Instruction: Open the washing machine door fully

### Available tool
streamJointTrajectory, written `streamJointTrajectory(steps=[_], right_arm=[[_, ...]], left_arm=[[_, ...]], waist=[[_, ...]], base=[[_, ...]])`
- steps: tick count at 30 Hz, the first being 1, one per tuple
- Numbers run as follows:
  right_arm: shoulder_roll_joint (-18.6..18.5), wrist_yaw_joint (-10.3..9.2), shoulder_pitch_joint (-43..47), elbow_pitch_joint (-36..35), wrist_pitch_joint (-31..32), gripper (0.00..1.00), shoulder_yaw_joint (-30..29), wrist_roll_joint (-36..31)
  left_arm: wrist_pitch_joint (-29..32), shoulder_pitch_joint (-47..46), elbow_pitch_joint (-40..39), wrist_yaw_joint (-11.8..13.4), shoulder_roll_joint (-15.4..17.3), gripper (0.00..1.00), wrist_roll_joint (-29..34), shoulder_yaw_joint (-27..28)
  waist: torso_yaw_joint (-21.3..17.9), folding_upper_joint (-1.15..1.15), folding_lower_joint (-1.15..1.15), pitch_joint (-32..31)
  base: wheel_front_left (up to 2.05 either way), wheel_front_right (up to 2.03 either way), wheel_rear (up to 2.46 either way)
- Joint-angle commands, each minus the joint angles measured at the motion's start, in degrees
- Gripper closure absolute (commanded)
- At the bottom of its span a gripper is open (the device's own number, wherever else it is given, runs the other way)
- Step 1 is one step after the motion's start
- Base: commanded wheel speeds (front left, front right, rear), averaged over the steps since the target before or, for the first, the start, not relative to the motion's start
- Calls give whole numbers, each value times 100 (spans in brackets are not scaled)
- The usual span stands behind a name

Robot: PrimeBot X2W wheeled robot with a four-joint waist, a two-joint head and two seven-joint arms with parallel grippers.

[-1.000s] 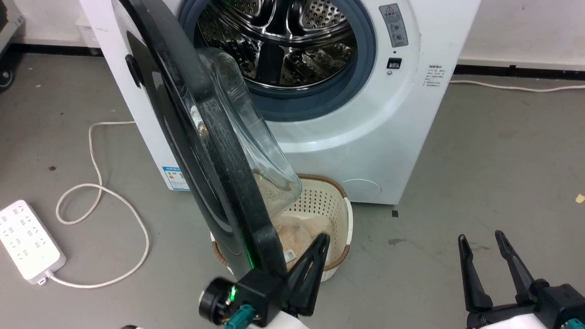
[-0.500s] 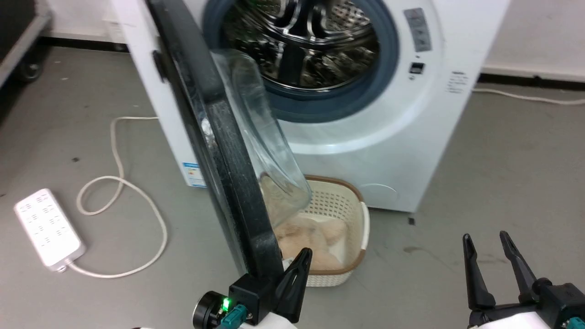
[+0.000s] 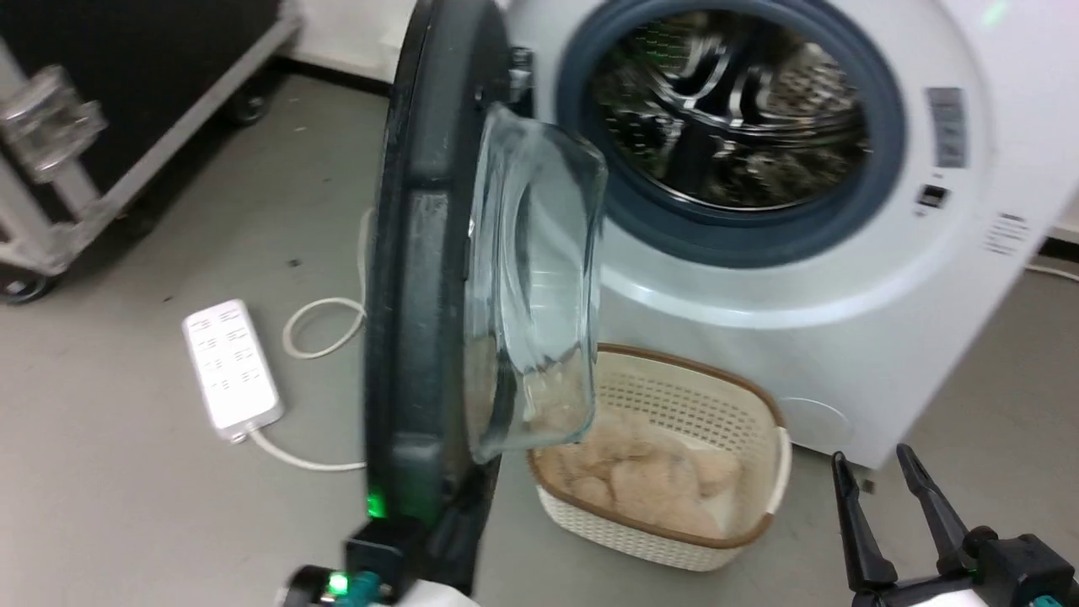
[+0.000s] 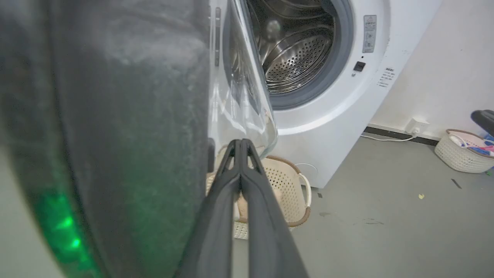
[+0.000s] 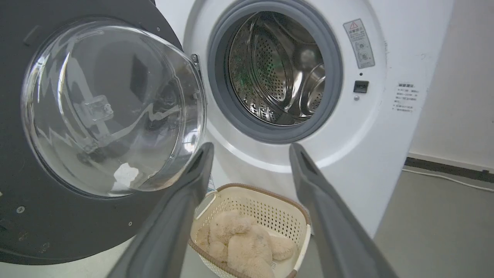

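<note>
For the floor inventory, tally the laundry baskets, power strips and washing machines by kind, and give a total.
laundry baskets: 2, the brown-rimmed basket in front of the machine and the white basket by the wall
power strip: 1
washing machine: 1
Total: 4

The grey floor (image 3: 126, 506) is occupied by a white washing machine (image 3: 843, 337) — a cream basket (image 3: 607, 523) is set just before it. A power strip (image 3: 230, 368) and its cord (image 3: 312, 324) are laid to the left.

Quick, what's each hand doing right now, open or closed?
Left hand: closed, empty, beside the washing machine door.
Right hand: open, empty.
</note>
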Motion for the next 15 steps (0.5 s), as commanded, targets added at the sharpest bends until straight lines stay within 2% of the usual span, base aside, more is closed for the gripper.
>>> streamJointTrajectory(steps=[1, 9, 15], right_arm=[[17, -5, 68, -9, 16, 0, -7, -11], [17, -5, -72, -127, 130, 0, 40, -112], [17, -5, -257, -268, 241, 0, 47, -285]], left_arm=[[26, 39, -54, 66, 107, 100, -38, 139], [183, -205, -108, 172, 624, 100, -232, 833], [294, -561, 114, 266, 1119, 100, -538, 1637]], waist=[[241, 0, 1, 52], [417, 0, 1, 508], [363, 0, 1, 1007]], base=[[0, 0, 0], [0, 0, 0], [0, 0, 0]])
